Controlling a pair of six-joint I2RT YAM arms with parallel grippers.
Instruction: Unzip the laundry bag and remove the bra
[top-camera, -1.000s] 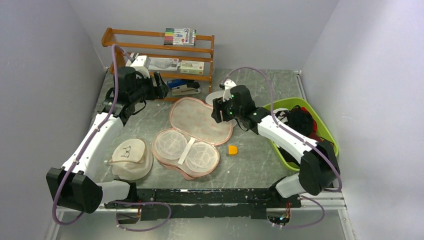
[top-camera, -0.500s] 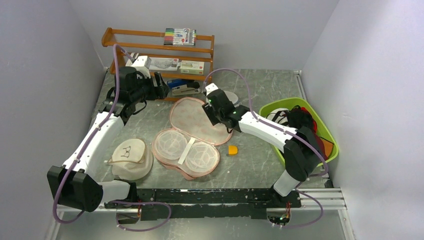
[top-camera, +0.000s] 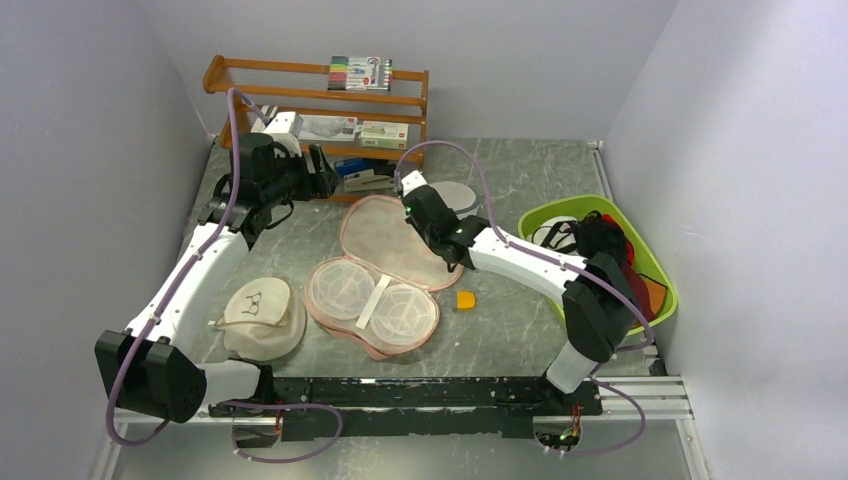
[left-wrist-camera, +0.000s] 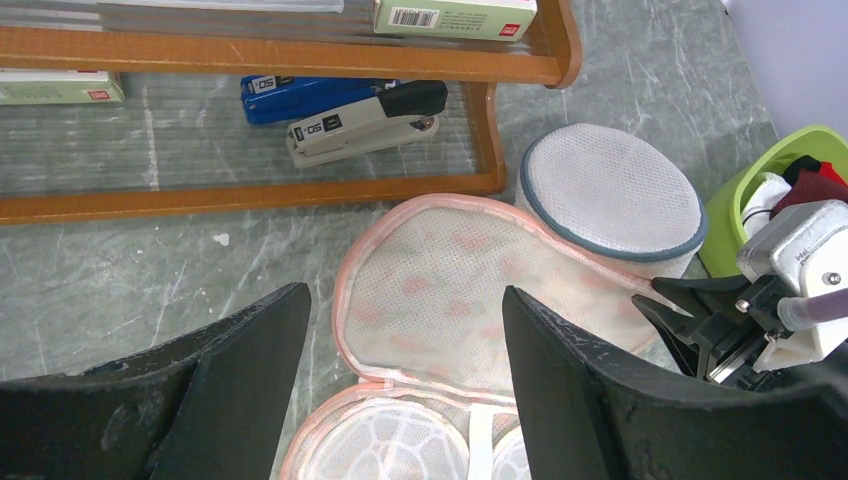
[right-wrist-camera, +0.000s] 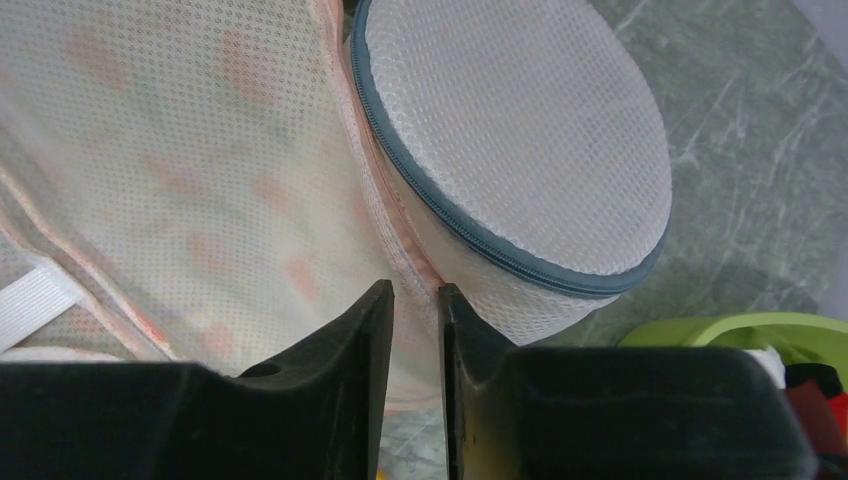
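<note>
The laundry bag (top-camera: 385, 272) lies mid-surface, already unzipped and spread like a clamshell: its floral flap is thrown back toward the wooden shelf (top-camera: 315, 95), and its near half shows two round white mesh cups joined by a white band, which I take for part of the bag itself. Each two-lobed half has its long axis running left to right, the right end angled nearer the arms. It looks light, thin and limp, likely to fold and drag when pulled, so the stitched pink rim is the firmest place to hold. The right claw (right-wrist-camera: 415, 295) is pinched nearly closed on that rim where the flap touches the white mesh cylinder (right-wrist-camera: 520, 130). The left claw (left-wrist-camera: 405, 292) hangs released above the flap's far end, gripping nothing
</note>
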